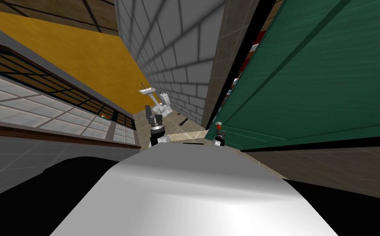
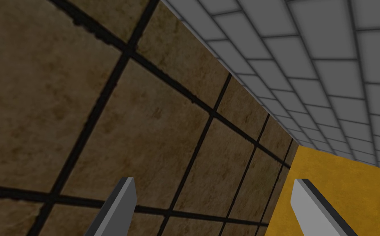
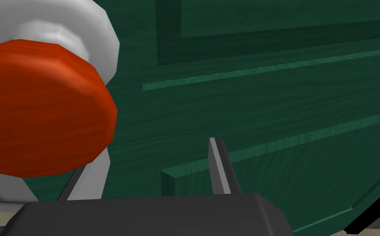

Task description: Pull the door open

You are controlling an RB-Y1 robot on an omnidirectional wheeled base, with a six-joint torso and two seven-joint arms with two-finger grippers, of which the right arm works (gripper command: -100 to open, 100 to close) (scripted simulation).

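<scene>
Two grippers out front, one of them at the door [image 1: 308,73]. Green, wood-grained and panelled, face turned toward the robot, long side climbing away from the knob end on the same slant as everything around it, raised panel lines running along that length. Near the door's free edge, next to the beige frame [image 1: 219,82]: an orange-red knob [image 3: 41,106] on a white collar [image 3: 98,37], stem square to the door's face, flat round end pointing straight out from it. Hard up against the door, just beside the knob: the right gripper [image 3: 154,155], fingers spread apart and holding nothing, knob off to the outer side of one finger and hiding its tip; contact there impossible to judge. Well away from the door, past the frame and the grey tiled wall [image 1: 185,53]: the left gripper [image 2: 215,182], raised, fingers likewise wide apart and empty. Farther from the door still, along that wall: a white toilet [image 1: 163,102] and a sink [image 1: 146,91].
</scene>
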